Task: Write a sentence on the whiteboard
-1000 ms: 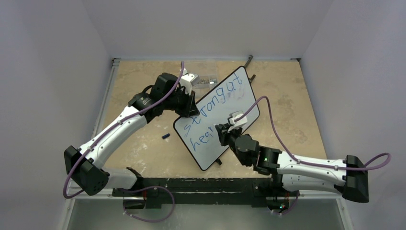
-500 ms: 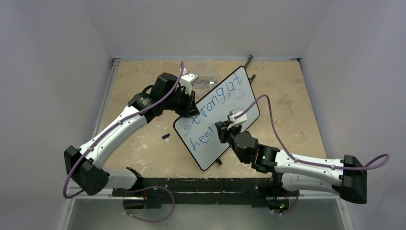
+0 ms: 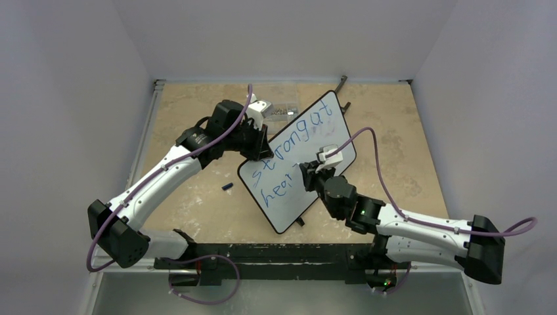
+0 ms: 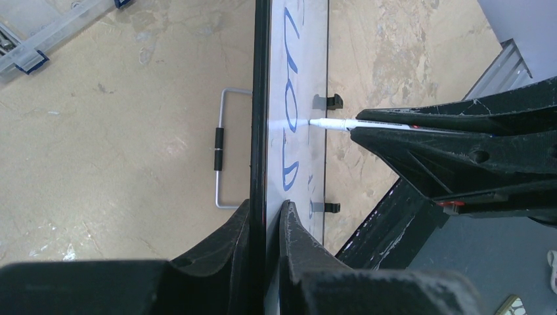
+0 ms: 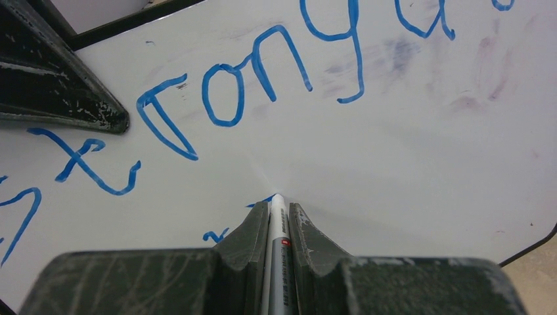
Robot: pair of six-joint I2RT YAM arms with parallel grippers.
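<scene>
White glossy whiteboard (image 3: 284, 211) sits diagonally at the centre of the beige table (image 3: 197, 216) | blue sentence (image 3: 289, 140) reads "strongat" above "hear" | left gripper (image 4: 266, 211) clamps the board's left edge between narrow fingers | right gripper (image 5: 278, 211) pinches a marker (image 5: 278, 226), tip touching the board beneath "strong"

1 board (image 3: 287, 211). 2 arms w/ tools: left tool (image 3: 259, 153), right tool (image 3: 307, 174). 1 marker (image 5: 278, 222). 2 rows of blue writing (image 3: 293, 134). 1 blue cap (image 3: 227, 187) on worktop (image 3: 197, 213). 1 clear box (image 3: 284, 109). 2 clips (image 4: 328, 102).
</scene>
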